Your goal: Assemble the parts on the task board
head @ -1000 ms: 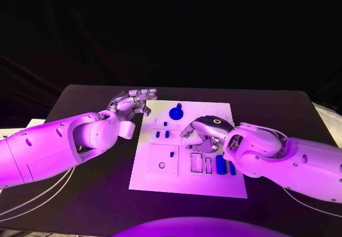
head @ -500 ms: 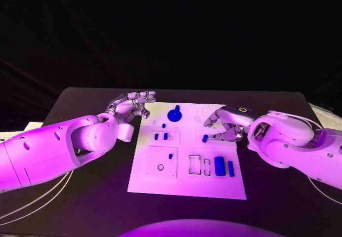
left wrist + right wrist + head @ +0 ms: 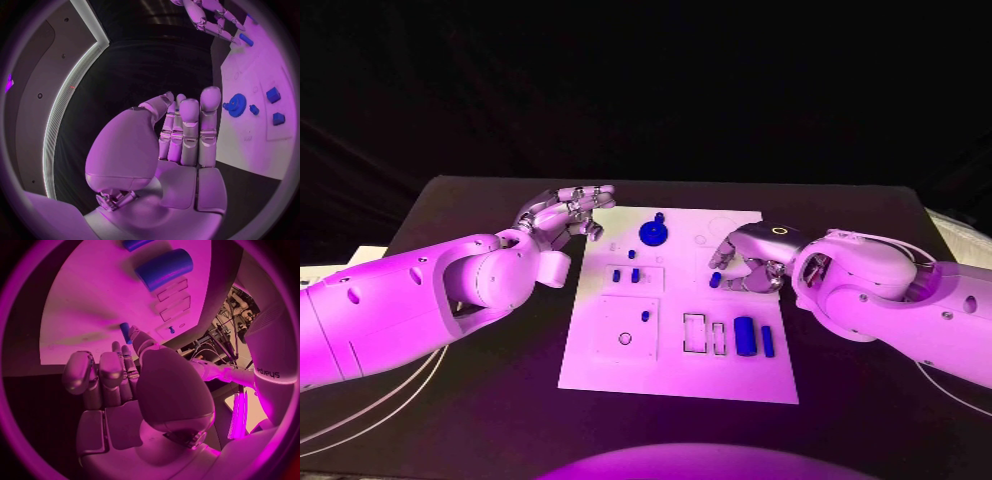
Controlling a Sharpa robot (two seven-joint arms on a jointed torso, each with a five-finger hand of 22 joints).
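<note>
Right hand, fingers curled and apparently empty, hovers at task board right edge, fingertips by small blue part lying mid-board; risk: off-centre pinch could flick it away.

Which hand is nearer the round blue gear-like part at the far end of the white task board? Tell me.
Left. The left hand hovers just off the board's far left edge, beside the blue gear part. The right hand is over the white task board's right side, closer to a small blue peg.
</note>
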